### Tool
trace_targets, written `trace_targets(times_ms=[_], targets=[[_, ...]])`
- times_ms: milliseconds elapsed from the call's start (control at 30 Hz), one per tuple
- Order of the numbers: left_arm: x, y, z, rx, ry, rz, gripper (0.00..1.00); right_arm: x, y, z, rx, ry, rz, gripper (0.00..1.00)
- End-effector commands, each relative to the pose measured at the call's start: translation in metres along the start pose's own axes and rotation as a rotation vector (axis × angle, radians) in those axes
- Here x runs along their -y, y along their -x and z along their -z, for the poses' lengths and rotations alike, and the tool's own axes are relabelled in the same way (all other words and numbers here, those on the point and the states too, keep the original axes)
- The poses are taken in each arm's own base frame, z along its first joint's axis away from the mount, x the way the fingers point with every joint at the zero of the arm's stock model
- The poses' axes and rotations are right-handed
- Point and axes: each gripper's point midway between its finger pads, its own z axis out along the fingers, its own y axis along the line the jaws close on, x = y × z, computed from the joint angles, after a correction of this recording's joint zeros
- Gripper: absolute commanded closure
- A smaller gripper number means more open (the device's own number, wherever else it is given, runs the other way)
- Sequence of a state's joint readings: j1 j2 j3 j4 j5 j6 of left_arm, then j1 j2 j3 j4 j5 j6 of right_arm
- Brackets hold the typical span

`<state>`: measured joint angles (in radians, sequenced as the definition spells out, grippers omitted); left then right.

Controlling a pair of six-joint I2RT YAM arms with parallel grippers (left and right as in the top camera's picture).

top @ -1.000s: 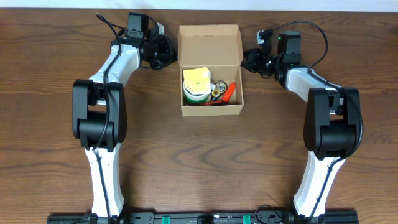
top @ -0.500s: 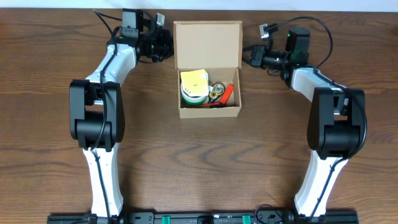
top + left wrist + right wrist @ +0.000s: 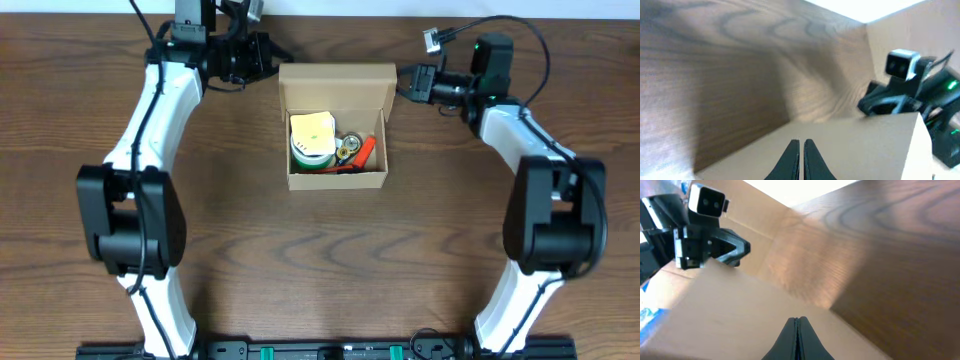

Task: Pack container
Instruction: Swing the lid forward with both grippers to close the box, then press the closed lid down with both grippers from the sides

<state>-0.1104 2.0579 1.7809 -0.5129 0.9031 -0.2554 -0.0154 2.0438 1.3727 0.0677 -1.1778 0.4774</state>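
The container is a brown cardboard box in the middle of the table, and its hinged lid stands raised at the far side. Inside lie a white-and-green roll topped by a yellow pad, a gold round piece and a red item. My left gripper is shut at the lid's far left corner. My right gripper is shut at the lid's right edge. In the left wrist view the shut gripper rests against the lid's back. The right wrist view shows the same: gripper against the lid.
The wooden table stretches toward the near edge. Both arm bases stand at the near corners. A white wall edge runs along the far side of the table. Cables loop above the right wrist.
Both grippers have moved toward the far edge and in behind the lid. The lid has tipped up from lying back flat to standing steeper.
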Motion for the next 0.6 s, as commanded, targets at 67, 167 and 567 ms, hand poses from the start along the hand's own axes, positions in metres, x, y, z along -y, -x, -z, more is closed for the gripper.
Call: trace_targets(times_ms=[67, 167, 567], targets=[[0.015, -0.021, 0.015, -0.061, 0.094, -0.208, 0.94, -0.028, -0.013, 0.011, -0.047, -0.104, 0.137, 0.98], [0.015, -0.043, 0.020, -0.139, 0.162, -0.238, 0.94, -0.019, -0.044, 0.017, -0.145, -0.277, 0.142, 0.98], [0.022, -0.106, 0.028, -0.357, 0.362, -0.264, 0.94, -0.039, -0.077, 0.062, -0.262, -0.609, 0.195, 0.99]])
